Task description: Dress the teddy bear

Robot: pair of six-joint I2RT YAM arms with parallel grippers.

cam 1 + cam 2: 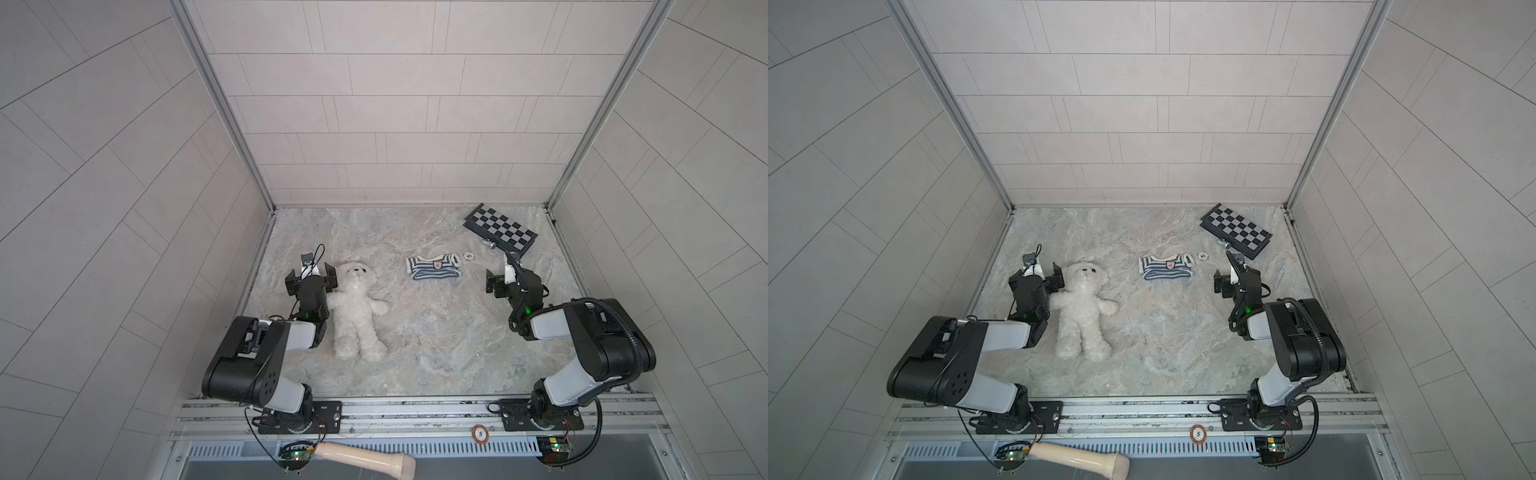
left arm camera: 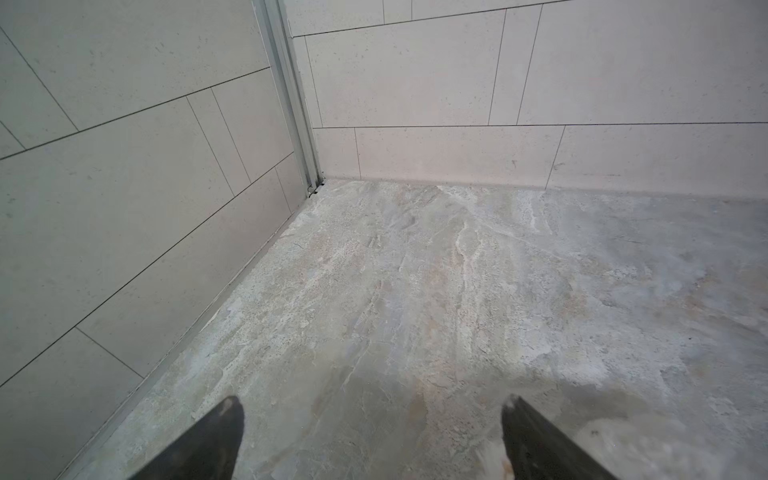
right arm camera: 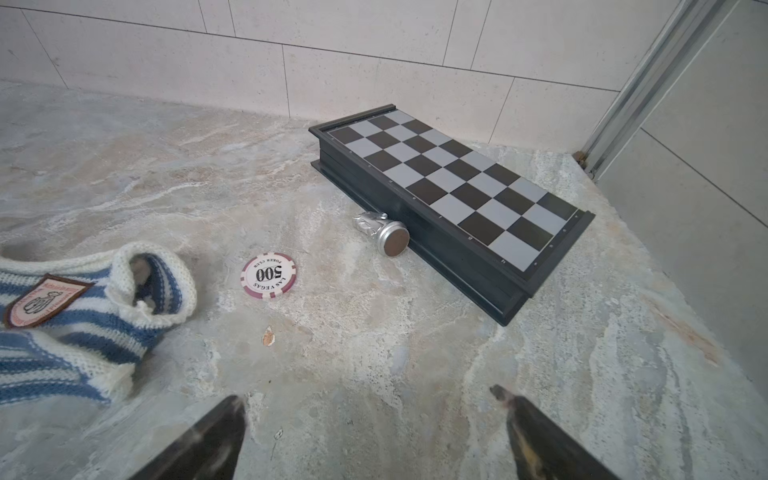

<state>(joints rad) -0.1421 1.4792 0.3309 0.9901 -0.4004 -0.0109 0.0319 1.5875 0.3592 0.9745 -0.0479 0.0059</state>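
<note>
The teddy bear (image 1: pixel 357 307) (image 1: pixel 1081 307), fluffy and cream-white, lies on its back on the marbled floor at the left, head toward the back wall. My left gripper (image 1: pixel 311 273) (image 1: pixel 1037 275) (image 2: pixel 372 403) stands open just left of the bear's head, its nearer finger close against the head; only bare floor lies between its fingers. A small blue-and-white striped shirt (image 1: pixel 433 268) (image 1: pixel 1165 268) (image 3: pixel 62 324) lies flat right of centre. My right gripper (image 1: pixel 505 279) (image 1: pixel 1231 279) (image 3: pixel 366 397) stands open and empty to the right of the shirt, apart from it.
A folded chessboard box (image 1: pixel 500 227) (image 3: pixel 453 195) lies at the back right with a silver chess piece (image 3: pixel 380 230) against its side. A poker chip (image 1: pixel 468 255) (image 3: pixel 269 275) lies between shirt and board. Tiled walls enclose three sides; a metal rail (image 1: pixel 415 409) runs along the front.
</note>
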